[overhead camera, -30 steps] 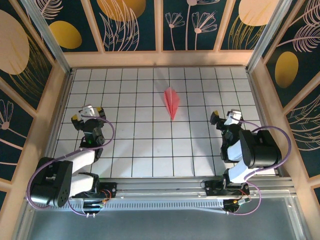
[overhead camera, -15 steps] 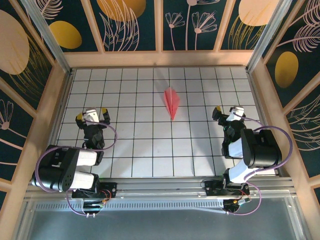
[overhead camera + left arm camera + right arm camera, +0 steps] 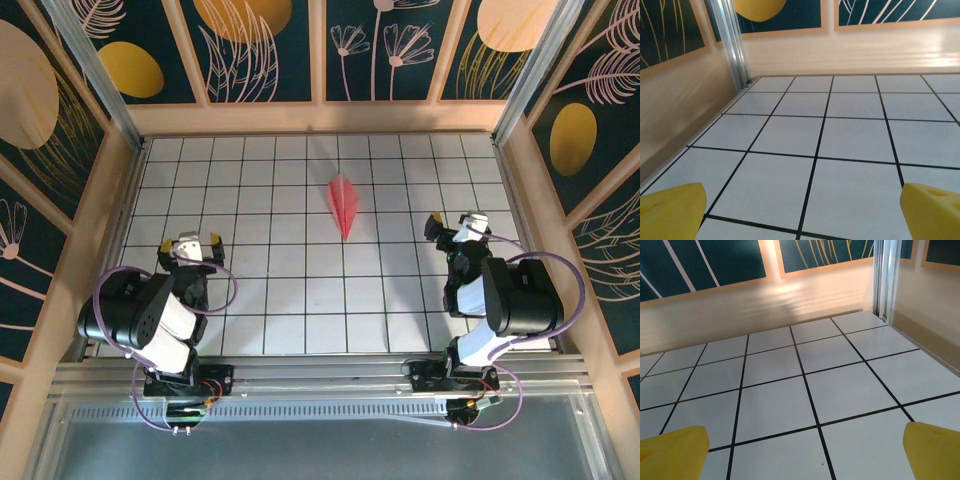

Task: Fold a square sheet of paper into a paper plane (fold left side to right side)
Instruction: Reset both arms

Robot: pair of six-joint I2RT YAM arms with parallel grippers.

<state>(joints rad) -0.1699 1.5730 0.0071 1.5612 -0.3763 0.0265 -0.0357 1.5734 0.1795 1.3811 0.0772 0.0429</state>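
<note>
Pulling back toward the near left corner of the table (image 3: 280,290), your left arm is folding in on itself compared with a second ago, while your right arm is barely shifting beside the right edge. Your left gripper (image 3: 190,243) is hanging with its jaws spread wide, its yellow fingertips (image 3: 670,212) holding nothing above the tiles. Your right gripper (image 3: 457,224) is standing just as wide apart, gripping nothing. The paper plane (image 3: 343,205) is lying flat midway between the side edges, nearer the far edge, its nose pointing toward the near edge, well apart from both grippers.
</note>
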